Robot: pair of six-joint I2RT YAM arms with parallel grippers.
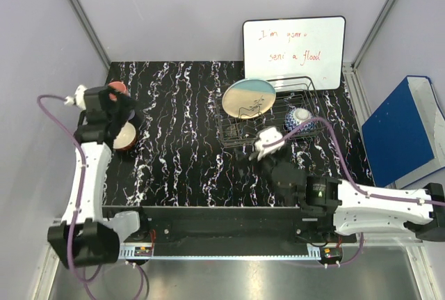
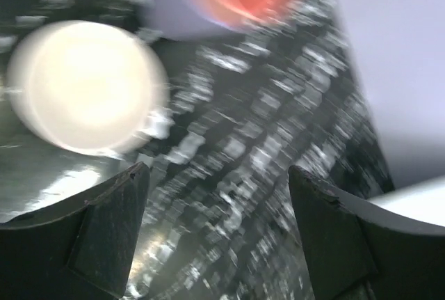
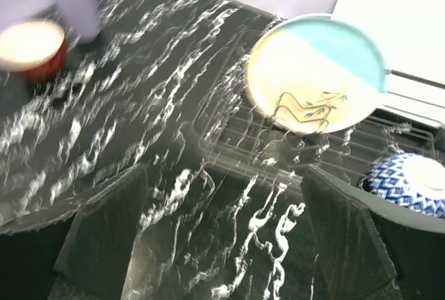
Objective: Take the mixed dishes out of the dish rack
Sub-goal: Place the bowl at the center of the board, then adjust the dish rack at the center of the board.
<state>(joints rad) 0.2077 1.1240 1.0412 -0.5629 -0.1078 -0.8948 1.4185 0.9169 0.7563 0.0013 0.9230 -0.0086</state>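
Dish rack [image 1: 270, 120] stands far right on the table [image 1: 177, 105], with the large plate [image 1: 248, 98] upright in it and the small blue-and-white bowl [image 1: 300, 115] beside the plate. Right pincer [image 3: 224, 175] is released and empty, near the rack. Left pincer [image 2: 219, 175] is released near the red bowl [image 1: 125, 137]. Probable hazards: the light wire rack dragging with the plate, or the glazed rim slipping. Pale walls [image 1: 174, 8] enclose the glossy black marbled table.

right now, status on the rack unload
Left gripper open near red bowl. Right gripper open, facing dish rack. Plate and patterned bowl in rack. Nothing blocking.
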